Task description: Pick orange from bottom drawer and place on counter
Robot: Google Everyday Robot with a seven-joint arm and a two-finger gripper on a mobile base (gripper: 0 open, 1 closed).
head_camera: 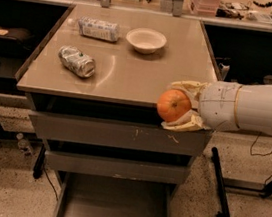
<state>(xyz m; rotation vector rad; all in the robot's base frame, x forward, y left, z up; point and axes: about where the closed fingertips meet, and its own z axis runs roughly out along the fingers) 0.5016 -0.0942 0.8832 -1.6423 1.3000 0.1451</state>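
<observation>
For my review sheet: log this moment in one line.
gripper: shut on orange, at counter front edge | orange: not yet on counter | bottom drawer: open

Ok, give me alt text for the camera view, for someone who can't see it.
The gripper holds an orange level with the front right edge of the tan counter, above the pulled-out bottom drawer. A white bowl and a crushed can sit on the counter.
</observation>
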